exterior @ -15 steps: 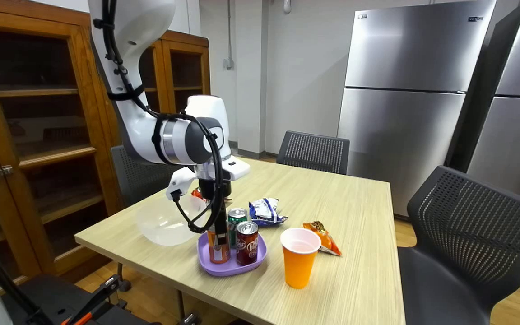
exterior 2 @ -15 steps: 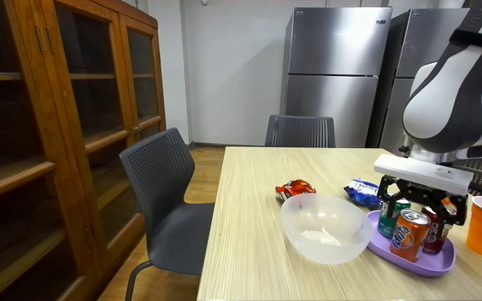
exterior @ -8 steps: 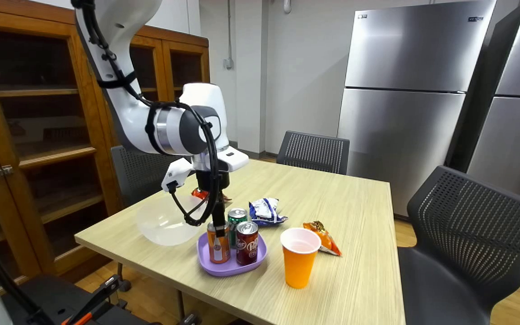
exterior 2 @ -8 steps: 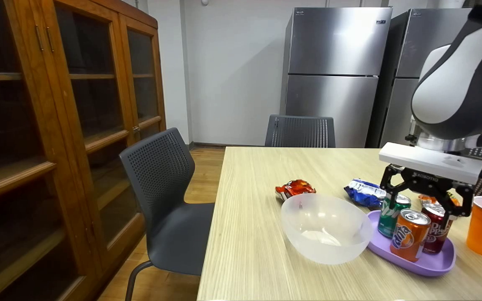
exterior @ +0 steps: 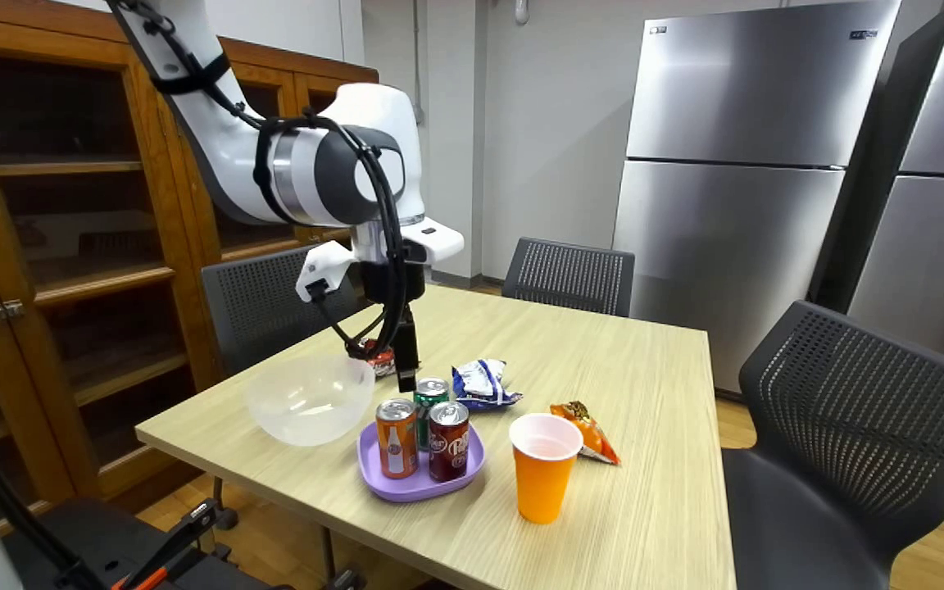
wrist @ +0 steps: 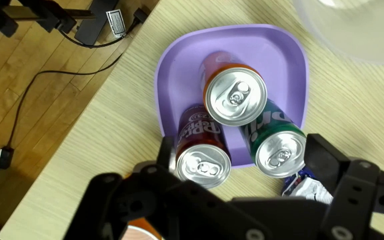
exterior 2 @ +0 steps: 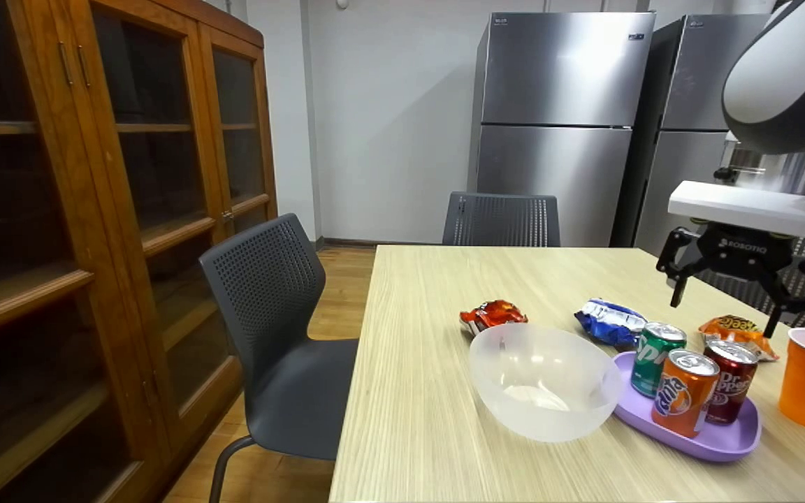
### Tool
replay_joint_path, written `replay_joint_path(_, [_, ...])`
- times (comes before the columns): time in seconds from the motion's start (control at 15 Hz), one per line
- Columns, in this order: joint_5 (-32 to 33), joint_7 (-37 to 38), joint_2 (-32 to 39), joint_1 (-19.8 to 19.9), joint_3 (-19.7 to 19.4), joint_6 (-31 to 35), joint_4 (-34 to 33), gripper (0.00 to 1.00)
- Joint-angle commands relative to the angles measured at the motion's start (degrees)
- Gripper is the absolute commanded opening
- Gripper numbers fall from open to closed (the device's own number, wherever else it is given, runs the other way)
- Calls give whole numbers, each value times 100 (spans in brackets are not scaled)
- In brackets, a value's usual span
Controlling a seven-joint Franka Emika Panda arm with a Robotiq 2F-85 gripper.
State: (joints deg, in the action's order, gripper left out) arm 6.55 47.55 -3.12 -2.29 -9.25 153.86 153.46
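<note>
Orange metal Fanta can (exterior 2: 685,398), green metal Sprite can (exterior 2: 654,360) and dark red metal Dr Pepper can (exterior 2: 734,377) stand upright in a tight cluster on a purple rounded-square tray (wrist: 165,80); whether their sides touch is hard to tell. Close by, higher than their lids, hangs the black two-fingered hand (exterior 2: 724,320) of a white robot arm (exterior: 374,115), its fingers spread wide, holding nothing. From the wrist view, the fingertips (wrist: 322,156) appear on either side of the Dr Pepper and Sprite lids. Just beside the tray sits a frosted translucent plastic bowl (exterior 2: 546,405), with a crumpled red foil snack bag (exterior 2: 493,316) past its far side in both exterior views. A crinkled blue and white snack bag (exterior: 484,383) lies near the Sprite can. Near the Dr Pepper can stands an orange plastic cup (exterior: 542,483) with a pale inside; an orange snack bag (exterior: 591,430) lies near it. Tray, bowl, bags and cup rest on a pale wood-grain worktop (exterior 2: 430,419), with dark grey chairs (exterior 2: 270,300) around it, stainless-steel refrigerators (exterior: 734,213) beyond and a brown wooden glass-fronted cabinet (exterior 2: 88,181).
</note>
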Motion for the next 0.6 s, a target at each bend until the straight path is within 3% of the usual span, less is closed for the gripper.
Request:
replay_joint_path(0.0, [-357,-506,-426,357,205,-448,-126,100])
replay_joint_path(0.53, [-299,-382,-58,802,235,-424,-924,100])
